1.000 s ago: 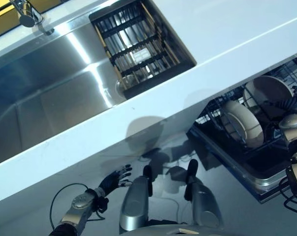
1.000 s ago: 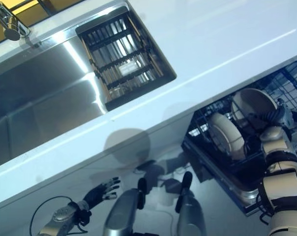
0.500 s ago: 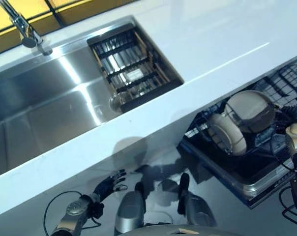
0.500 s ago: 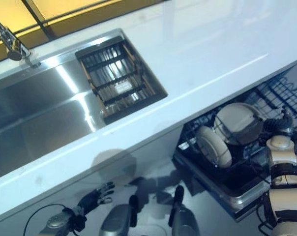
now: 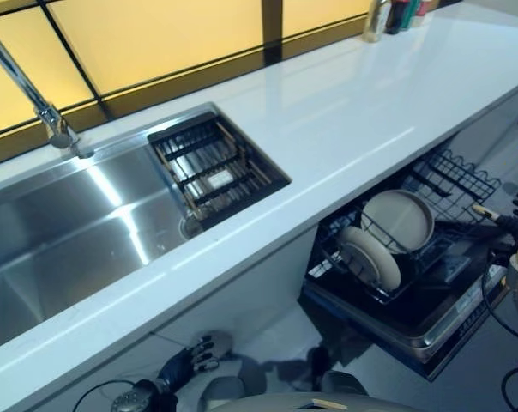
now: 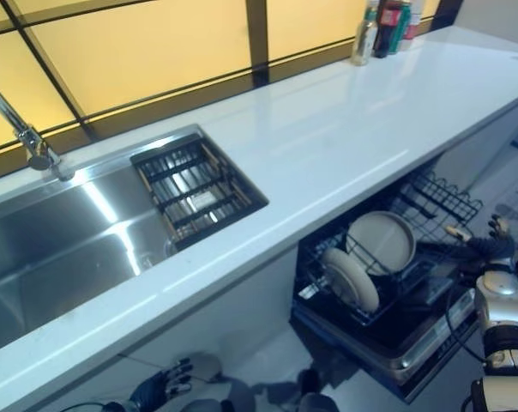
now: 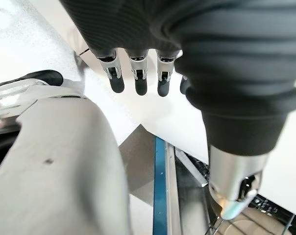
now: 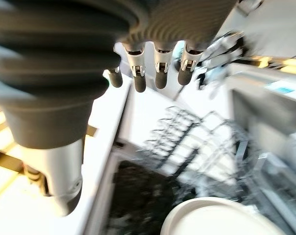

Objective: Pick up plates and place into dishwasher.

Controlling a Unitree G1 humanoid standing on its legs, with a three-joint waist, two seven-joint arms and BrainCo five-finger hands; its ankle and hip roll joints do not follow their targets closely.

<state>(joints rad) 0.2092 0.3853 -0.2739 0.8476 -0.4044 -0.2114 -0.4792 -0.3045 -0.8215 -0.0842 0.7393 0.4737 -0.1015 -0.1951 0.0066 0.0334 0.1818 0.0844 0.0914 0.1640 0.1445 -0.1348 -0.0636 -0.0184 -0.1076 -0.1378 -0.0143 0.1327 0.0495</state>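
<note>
Evidently the right hand (image 6: 496,237) hung with fingers (image 8: 160,73) straight and relaxed, holding nothing, just beside the pulled-out dishwasher rack (image 5: 452,176). Two plates (image 5: 398,221) stood on edge between the rack's tines just past it, upright probably so they drain and leave room. Well away, the left hand (image 5: 183,365) hung low below the worktop (image 5: 345,120), fingers loose and empty.

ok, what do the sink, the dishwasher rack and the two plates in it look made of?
Sink: brushed stainless steel by its bright streaky reflections. Rack: thin dark wire, probably coated metal, since it shows no shine. Plates and: matte off-white, likely ceramic, though plastic cannot be ruled out.
</note>
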